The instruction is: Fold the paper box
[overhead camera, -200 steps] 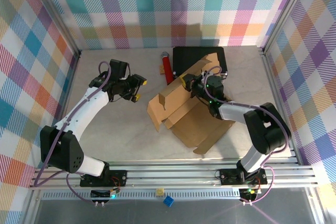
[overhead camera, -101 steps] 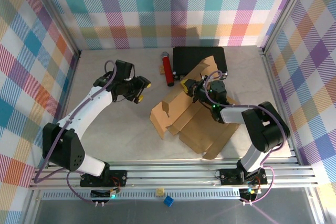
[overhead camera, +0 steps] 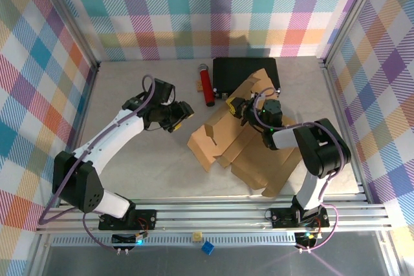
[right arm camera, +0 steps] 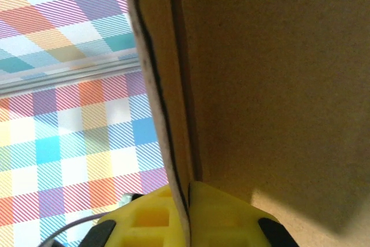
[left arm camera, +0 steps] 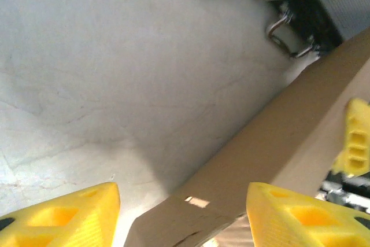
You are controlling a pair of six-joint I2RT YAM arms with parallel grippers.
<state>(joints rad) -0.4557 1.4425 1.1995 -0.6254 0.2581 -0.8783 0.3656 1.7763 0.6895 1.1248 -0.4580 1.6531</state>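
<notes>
Right now the paper box [overhead camera: 253,159] lies half-open right of centre, its far flap raised near the black case [overhead camera: 236,69]. Right gripper [right arm camera: 186,203] pinches a panel edge. Left gripper [left arm camera: 182,198] is partly open beside the box. Likely light, stiff, crease-prone; grab flap edges.

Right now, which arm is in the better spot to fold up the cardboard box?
Right, probably. The right claw pinches a raised flap of the cardboard box, so it could fold straight away. The left claw hangs open beside it, gripping nothing.
</notes>
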